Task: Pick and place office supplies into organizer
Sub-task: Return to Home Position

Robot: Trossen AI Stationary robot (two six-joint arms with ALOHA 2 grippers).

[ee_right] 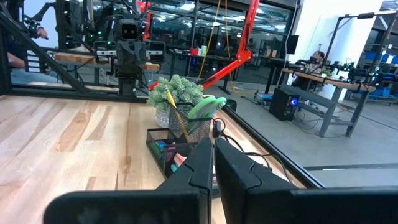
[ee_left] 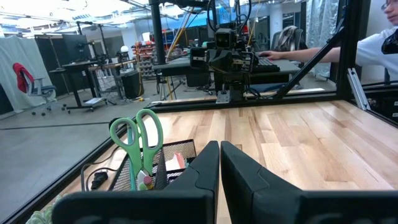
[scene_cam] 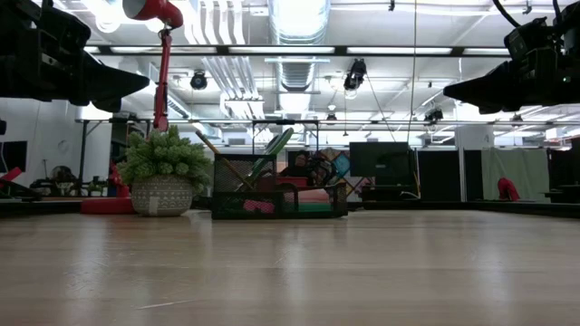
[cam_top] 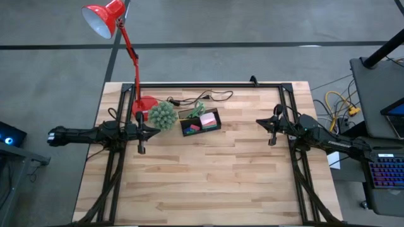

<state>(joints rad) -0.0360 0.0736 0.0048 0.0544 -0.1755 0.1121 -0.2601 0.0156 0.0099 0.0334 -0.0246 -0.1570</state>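
Observation:
The black mesh organizer (cam_top: 201,121) stands on the far middle of the table. In it I see green-handled scissors (ee_left: 138,143) standing upright, a pink sticky-note pad (cam_top: 208,118), a green pen (ee_right: 205,107) and a thin yellowish stick (ee_right: 171,102) leaning in its tall cup. My left gripper (cam_top: 155,132) hovers shut above the table just left of the organizer, beside the plant. My right gripper (cam_top: 259,123) hovers shut to the organizer's right, well apart from it. Both are held high, as the low view shows: the left gripper (scene_cam: 143,83), the right gripper (scene_cam: 450,91).
A spiky green ball plant (cam_top: 163,115) in a pale pot sits right of the red desk lamp's base (cam_top: 146,104). A black cable (cam_top: 203,98) runs behind the organizer. Black frame rails (cam_top: 208,84) border the far and side edges. A person (ee_left: 380,43) sits beyond the table.

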